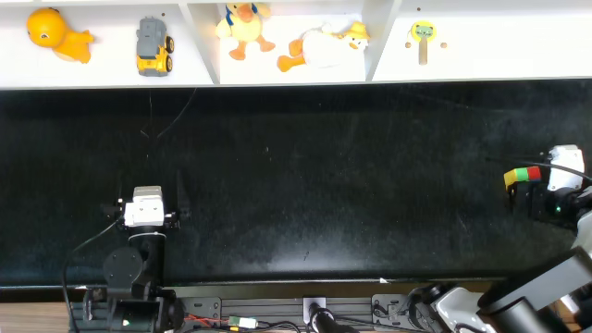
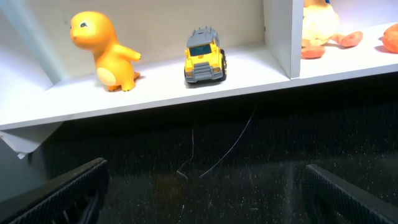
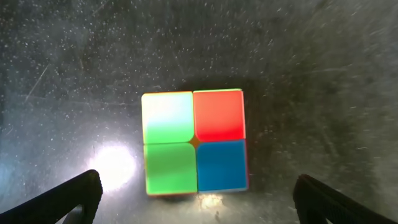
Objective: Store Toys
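The two-by-two puzzle cube (image 3: 194,142) lies on the black table (image 1: 324,185) near its right edge, under the right gripper (image 3: 198,200), whose fingers are spread wide and do not touch it. The left gripper (image 2: 205,186) is also spread, facing the white shelf (image 2: 155,87).
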You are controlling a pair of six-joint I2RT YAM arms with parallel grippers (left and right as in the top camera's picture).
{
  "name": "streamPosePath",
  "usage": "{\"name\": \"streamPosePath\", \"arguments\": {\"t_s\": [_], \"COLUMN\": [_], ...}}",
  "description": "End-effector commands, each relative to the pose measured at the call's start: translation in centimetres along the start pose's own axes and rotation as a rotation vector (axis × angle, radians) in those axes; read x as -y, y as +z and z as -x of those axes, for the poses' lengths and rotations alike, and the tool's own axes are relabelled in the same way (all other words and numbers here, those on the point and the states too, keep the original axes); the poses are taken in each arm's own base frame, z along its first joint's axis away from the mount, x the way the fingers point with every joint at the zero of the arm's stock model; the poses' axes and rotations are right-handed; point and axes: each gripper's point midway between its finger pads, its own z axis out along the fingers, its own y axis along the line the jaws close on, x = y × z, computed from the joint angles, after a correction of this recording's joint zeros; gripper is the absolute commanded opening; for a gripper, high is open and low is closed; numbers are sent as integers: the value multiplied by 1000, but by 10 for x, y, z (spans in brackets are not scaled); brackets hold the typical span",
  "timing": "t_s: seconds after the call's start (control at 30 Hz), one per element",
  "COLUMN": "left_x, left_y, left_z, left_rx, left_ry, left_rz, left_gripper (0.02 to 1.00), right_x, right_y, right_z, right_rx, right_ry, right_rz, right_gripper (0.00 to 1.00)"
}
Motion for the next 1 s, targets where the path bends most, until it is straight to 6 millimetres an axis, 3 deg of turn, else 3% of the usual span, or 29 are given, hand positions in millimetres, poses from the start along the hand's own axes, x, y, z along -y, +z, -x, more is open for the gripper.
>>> {"name": "streamPosePath", "arguments": {"t_s": [0.03,0.37,0.67,1.0], "left_x": [-1,-1,-1,-1], "left_y": [-1,-1,-1,-1], "left_z": [1,1,1,1], "left_rx": [6,6,6,6], "left_ry": [18,18,18,17], "left_rz": [8,8,8,8], "left_gripper": [998,998,998,998], "right_x": [-4,-11,-11,-11], "right_y": [11,26,28,28], "right_z": [0,6,8,9], "right_rx": [3,-1,-1,-1], "right_ry": [20,14,25,43], "right_rz": [36,66,58,58], "right_gripper": [996,993,847,511]}}
